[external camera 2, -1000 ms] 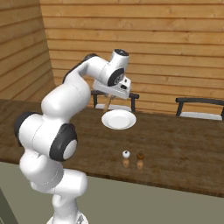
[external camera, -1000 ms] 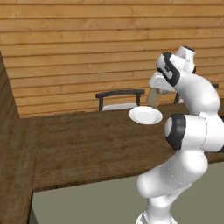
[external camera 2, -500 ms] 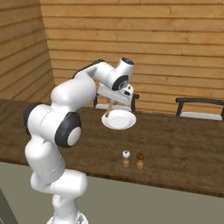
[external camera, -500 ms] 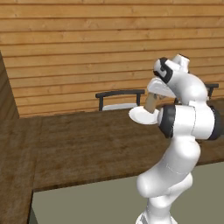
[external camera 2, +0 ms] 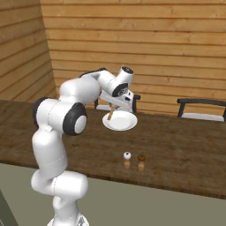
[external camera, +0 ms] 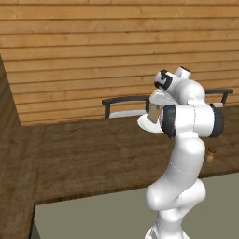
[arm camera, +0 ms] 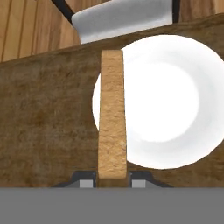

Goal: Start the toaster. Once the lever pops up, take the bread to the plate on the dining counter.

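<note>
Gripping the bread edge-on, my pincer had its fingers narrowly parted around the slice, which hung above the plate's left rim on the bench.

No text, label, brand, number or sign can be read anywhere. The bread is seen plain-faced, the plate is seen blank white, and nothing is printed on the table or on the plank wall behind it. No marking is made out on the two small shakers, which are too small for any lettering to be told.
</note>
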